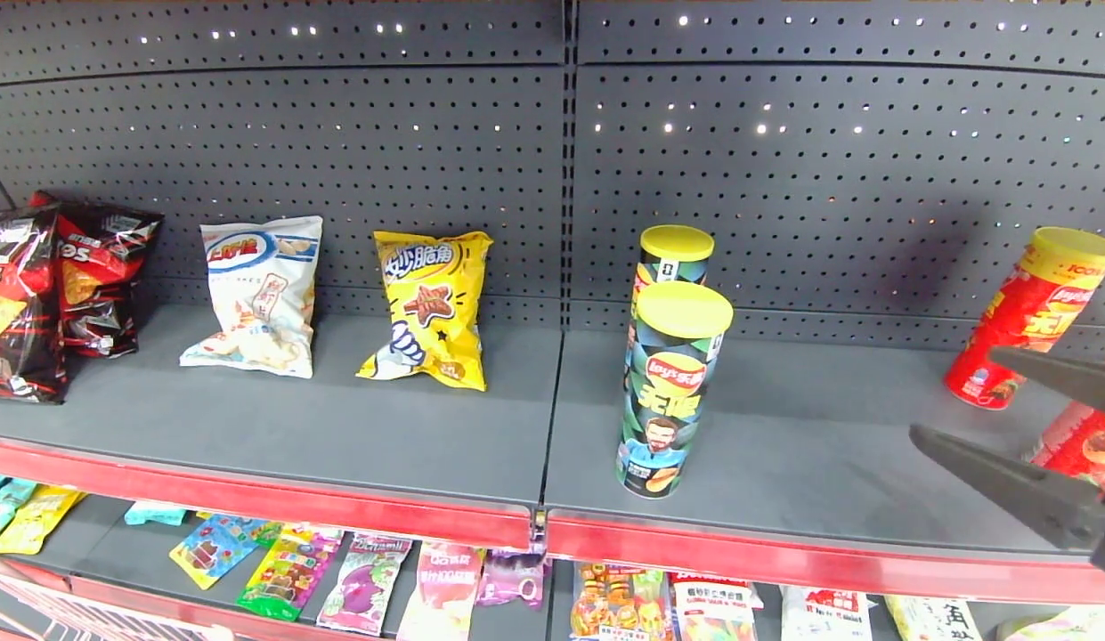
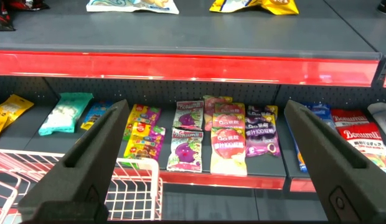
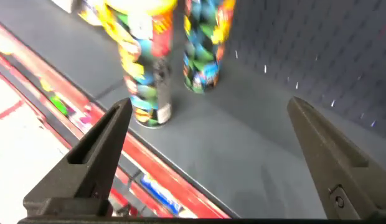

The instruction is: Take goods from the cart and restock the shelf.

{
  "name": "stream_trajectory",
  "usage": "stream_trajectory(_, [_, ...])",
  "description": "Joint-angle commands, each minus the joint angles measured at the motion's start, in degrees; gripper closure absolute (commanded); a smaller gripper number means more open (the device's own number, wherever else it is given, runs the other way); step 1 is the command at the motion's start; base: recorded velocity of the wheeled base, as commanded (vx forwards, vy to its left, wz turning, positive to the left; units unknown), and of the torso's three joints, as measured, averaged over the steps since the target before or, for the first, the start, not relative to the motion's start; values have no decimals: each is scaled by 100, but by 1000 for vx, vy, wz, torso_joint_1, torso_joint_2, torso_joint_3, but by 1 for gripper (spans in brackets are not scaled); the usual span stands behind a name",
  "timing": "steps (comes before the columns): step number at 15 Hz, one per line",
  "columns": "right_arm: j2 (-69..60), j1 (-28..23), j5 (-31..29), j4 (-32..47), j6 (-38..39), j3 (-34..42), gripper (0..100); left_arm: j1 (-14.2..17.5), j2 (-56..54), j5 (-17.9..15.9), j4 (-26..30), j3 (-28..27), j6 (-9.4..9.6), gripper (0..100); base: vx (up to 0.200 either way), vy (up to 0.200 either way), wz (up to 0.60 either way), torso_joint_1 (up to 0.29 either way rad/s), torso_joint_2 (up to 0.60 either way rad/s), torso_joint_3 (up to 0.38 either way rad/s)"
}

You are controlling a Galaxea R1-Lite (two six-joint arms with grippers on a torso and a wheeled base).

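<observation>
Two dark canisters with yellow lids stand one behind the other mid-shelf, the front canister (image 1: pixel 668 401) (image 3: pixel 146 56) near the red edge and the rear canister (image 1: pixel 672 258) (image 3: pixel 205 43) by the back panel. My right gripper (image 1: pixel 953 392) (image 3: pixel 210 104) hovers open and empty over the shelf at the right, apart from them. A red canister (image 1: pixel 1028 316) leans just beyond it, and another red canister (image 1: pixel 1082 445) shows between its fingers. My left gripper (image 2: pixel 207 106) is open and empty, low in front of the shelves, above the wire cart (image 2: pixel 137 186).
The top shelf (image 1: pixel 338 427) holds a yellow bag (image 1: pixel 432 307), a white bag (image 1: pixel 258 294) and dark red bags (image 1: pixel 53 285). Bare shelf lies between the canisters and the red ones. Candy packets (image 2: pixel 227 134) line the lower shelf. Perforated back panel (image 1: pixel 828 178) behind.
</observation>
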Motion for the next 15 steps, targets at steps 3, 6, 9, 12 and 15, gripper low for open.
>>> stream_trajectory(3, [-2341, -2157, 931, 1432, 372, 893, 0, 0, 9, -8, -2, 1, -1, 0, 0, 0, 0, 0, 0, 0])
stream_trajectory(6, [-3062, -2632, -475, 1555, 829, 2044, 0, 0, 9, -8, -2, 1, -1, 0, 0, 0, 0, 0, 0, 0])
stream_trajectory(9, [-3765, -3027, -721, 1432, 425, 2703, 0, 0, 9, 1, -2, 1, -1, 0, 0, 0, 0, 0, 0, 0])
stream_trajectory(12, [-4442, -3352, -580, 1256, 521, 2932, 0, 0, 9, -8, -2, 1, -1, 0, 0, 0, 0, 0, 0, 0])
stream_trajectory(15, [-4784, -3352, -422, 1599, 565, 2932, 0, 0, 9, 1, -2, 10, -1, 0, 0, 0, 0, 0, 0, 0])
